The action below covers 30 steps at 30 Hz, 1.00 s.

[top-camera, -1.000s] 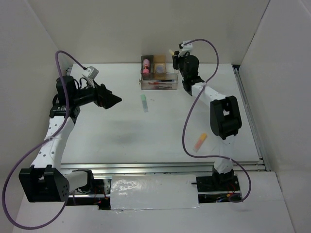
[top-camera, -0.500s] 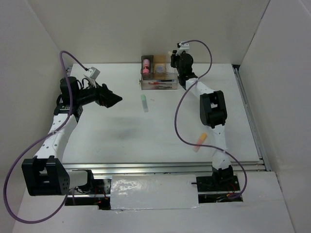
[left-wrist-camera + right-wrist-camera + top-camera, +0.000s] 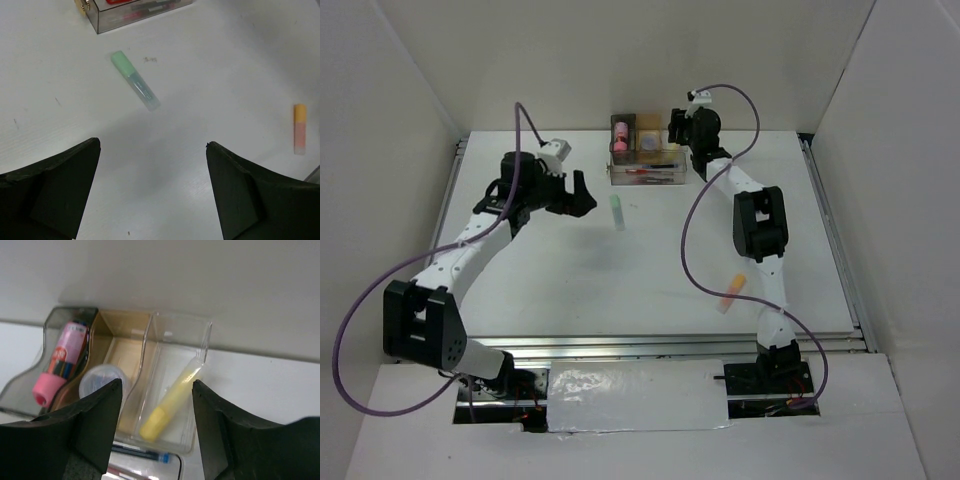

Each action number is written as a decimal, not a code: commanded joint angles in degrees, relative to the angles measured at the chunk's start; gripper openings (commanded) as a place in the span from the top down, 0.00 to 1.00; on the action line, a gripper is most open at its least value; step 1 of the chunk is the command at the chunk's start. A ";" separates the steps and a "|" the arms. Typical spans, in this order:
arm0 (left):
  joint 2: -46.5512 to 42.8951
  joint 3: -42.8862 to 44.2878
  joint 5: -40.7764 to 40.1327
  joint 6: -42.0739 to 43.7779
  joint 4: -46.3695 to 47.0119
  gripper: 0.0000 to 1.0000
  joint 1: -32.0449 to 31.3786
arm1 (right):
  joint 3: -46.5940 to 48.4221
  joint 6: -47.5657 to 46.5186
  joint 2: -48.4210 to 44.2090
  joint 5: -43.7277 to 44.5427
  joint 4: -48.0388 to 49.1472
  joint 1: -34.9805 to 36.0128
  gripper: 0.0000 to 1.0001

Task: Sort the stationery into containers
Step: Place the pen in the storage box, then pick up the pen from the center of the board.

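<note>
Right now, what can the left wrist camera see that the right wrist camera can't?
Only the left wrist view shows the green marker and the orange marker, loose on the table. Only the right wrist view shows the yellow marker in the clear box, the pink cylinder in the dark grey box and the round pot in the tan box. Both show part of the long clear tray holding pens.
</note>
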 commanded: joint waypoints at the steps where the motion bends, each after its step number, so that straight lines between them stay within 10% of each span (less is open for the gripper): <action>1: 5.67 8.71 -8.25 0.02 -3.78 0.01 -2.81 | -3.31 -0.03 -8.54 -3.98 -3.96 -0.79 0.33; 8: 23.95 24.80 -16.86 -10.25 -12.83 0.24 -6.41 | -14.74 0.67 -25.15 -13.29 -15.03 -4.04 0.26; 30: 45.32 34.31 -37.61 -15.02 -15.04 0.34 -16.79 | -25.56 5.59 -38.18 -32.81 -33.23 -13.19 0.28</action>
